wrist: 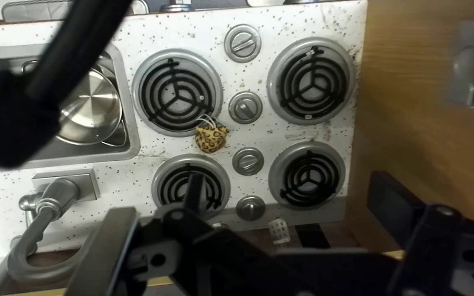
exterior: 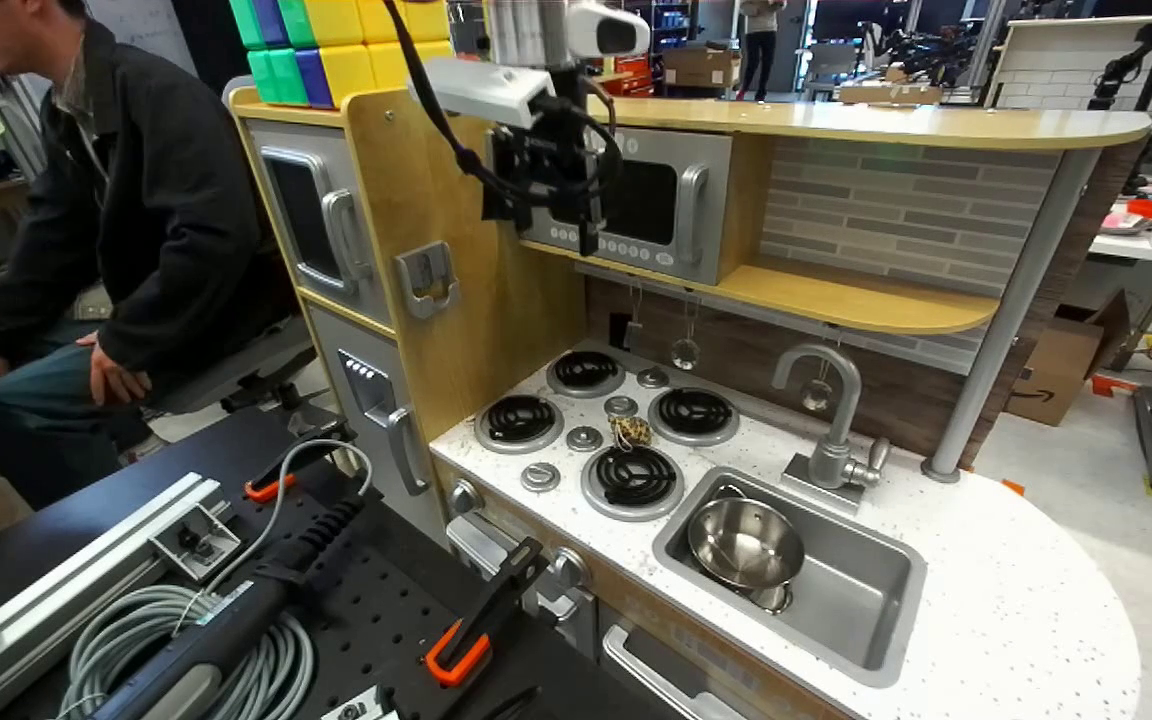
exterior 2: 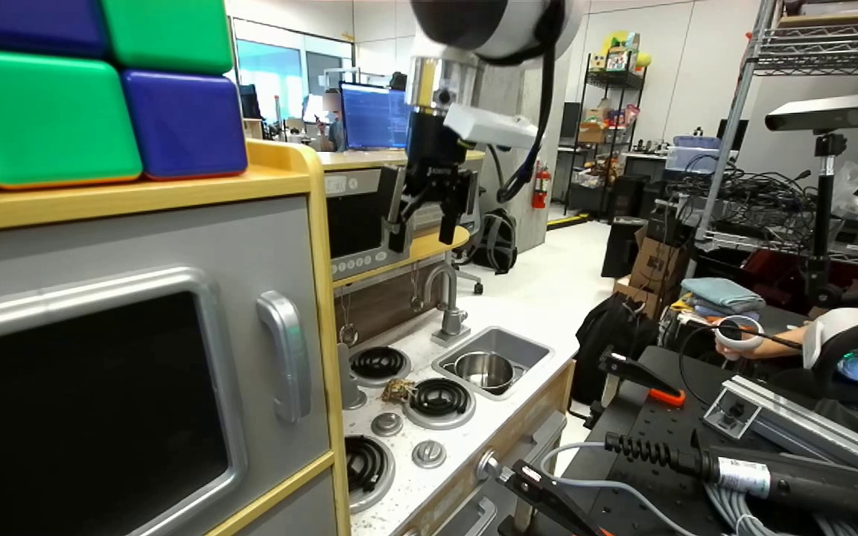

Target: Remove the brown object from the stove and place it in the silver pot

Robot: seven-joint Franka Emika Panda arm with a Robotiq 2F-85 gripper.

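Note:
The brown object, a small tan leopard-spotted lump with a pale loop, lies on the stove [wrist: 257,78] in all views: [exterior: 630,432], [exterior 2: 398,390], [wrist: 211,139]. It touches the rim of a burner near the sink. The silver pot [exterior: 746,545] stands in the sink basin and shows in an exterior view [exterior 2: 484,370] and, partly covered by a dark cable, in the wrist view [wrist: 91,109]. Its inside looks empty. My gripper [wrist: 290,189] is open with nothing between its fingers. In both exterior views the gripper [exterior: 544,222], [exterior 2: 423,234] is high above the stove, at microwave height.
The grey microwave [exterior: 641,200] and a wooden shelf [exterior: 866,295] are beside and behind the gripper. A tall wooden side panel [wrist: 405,135] borders the stove. The silver faucet [exterior: 836,410] rises behind the sink [exterior: 861,600]. Knobs sit between the burners.

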